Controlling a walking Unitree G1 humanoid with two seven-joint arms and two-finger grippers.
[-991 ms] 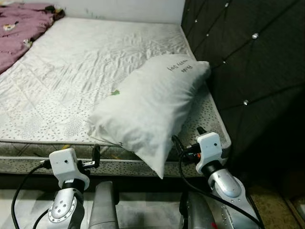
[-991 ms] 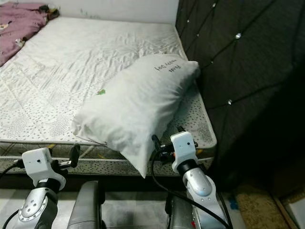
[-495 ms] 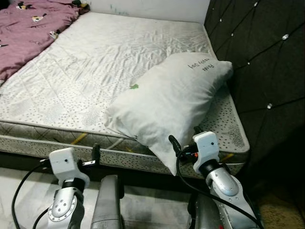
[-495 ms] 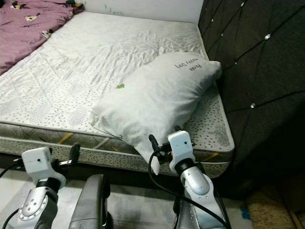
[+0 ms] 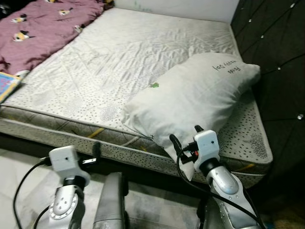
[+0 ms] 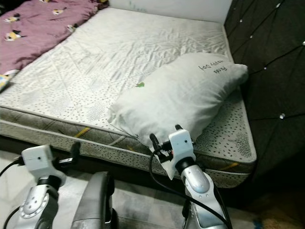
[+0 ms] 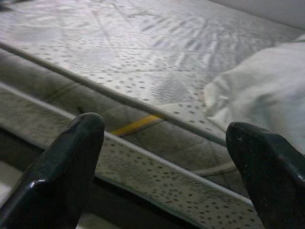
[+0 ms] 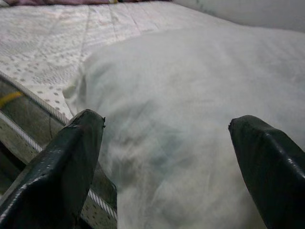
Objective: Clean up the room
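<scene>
Both silver arms are bent up in front of the robot, low down by the near side of the bed. The right end effector is held up just in front of the big soft white pillow, close to the corner that hangs over the bed's edge. Its two long black fingers are spread wide apart, with the pillow between them, and they hold nothing. I cannot tell if they touch the pillow. The left end effector is lower and off to the left, aimed at the side of the bed. Its black fingers are also spread wide and hold nothing. The pillow lies at a slant on the white dotted mattress, near the dark padded headboard with shiny studs. One end of the pillow is next to the headboard, and the other end pokes past the near edge of the mattress. There is small dark writing on the pillow near the headboard end, but it is upside down and too small to read. A tiny green mark sits on the pillow's side. A purple blanket with small pictures on it lies on the far left part of the bed. A flat blue thing sticks out at the left edge of the mattress.
</scene>
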